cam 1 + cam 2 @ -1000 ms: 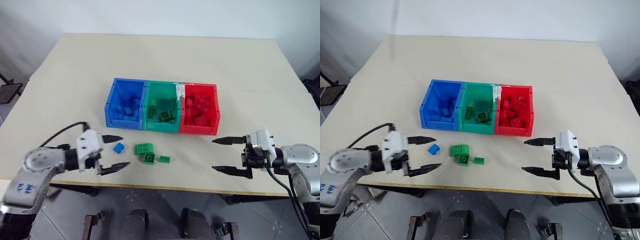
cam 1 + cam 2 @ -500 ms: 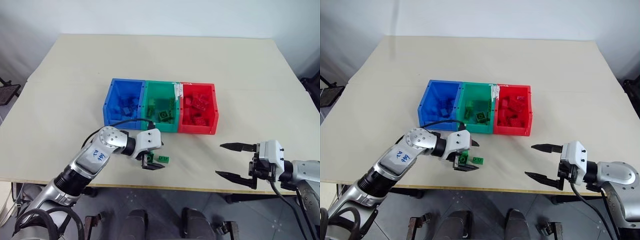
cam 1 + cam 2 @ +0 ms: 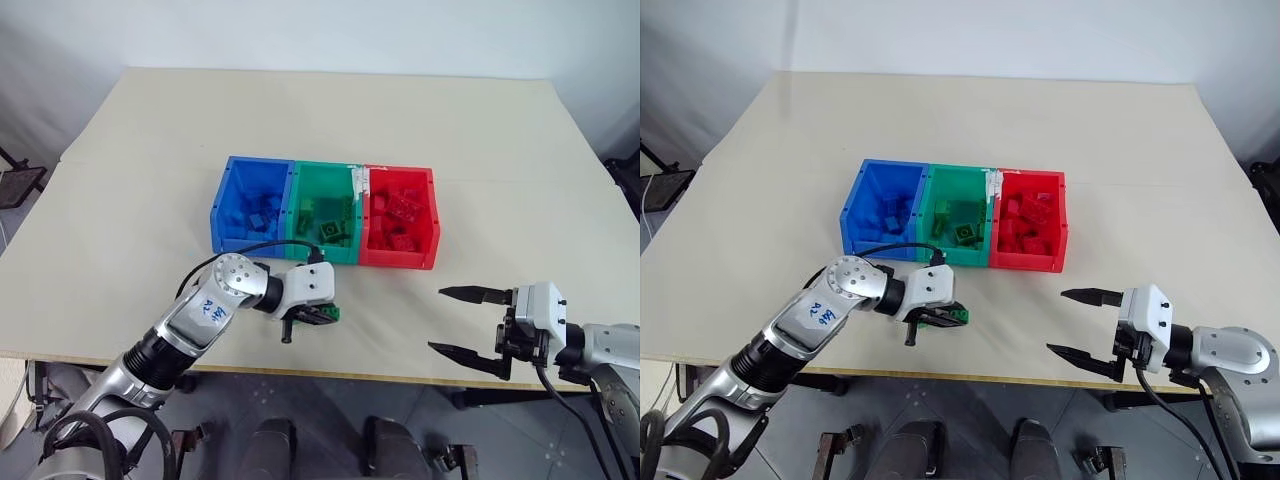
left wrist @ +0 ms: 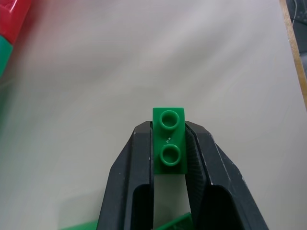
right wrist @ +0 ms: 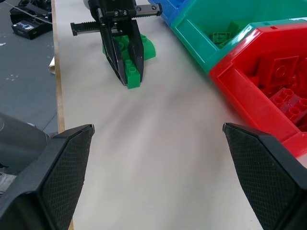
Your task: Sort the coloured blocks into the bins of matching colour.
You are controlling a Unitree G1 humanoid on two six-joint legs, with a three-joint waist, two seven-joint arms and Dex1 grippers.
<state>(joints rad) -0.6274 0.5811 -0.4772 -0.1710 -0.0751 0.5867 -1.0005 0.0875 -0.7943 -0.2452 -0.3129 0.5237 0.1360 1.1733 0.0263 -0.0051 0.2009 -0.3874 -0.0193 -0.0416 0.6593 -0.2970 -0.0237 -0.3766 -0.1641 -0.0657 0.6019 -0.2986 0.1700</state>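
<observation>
- Your left gripper (image 4: 168, 143) has swung in from the left and pinched shut on the small green studded plastic brick (image 4: 168, 139) lying on the cream table (image 3: 150, 170), in front of the joined blue, green and red plastic bins (image 3: 325, 258).
- Your right gripper (image 3: 465, 321) waits wide open, holding nothing.

My left gripper (image 4: 168, 143) pinches a small green two-stud brick (image 4: 169, 146) on the table just in front of the joined blue (image 3: 228, 205), green (image 3: 300, 200) and red (image 3: 430, 215) bins (each already holding matching bricks).
</observation>
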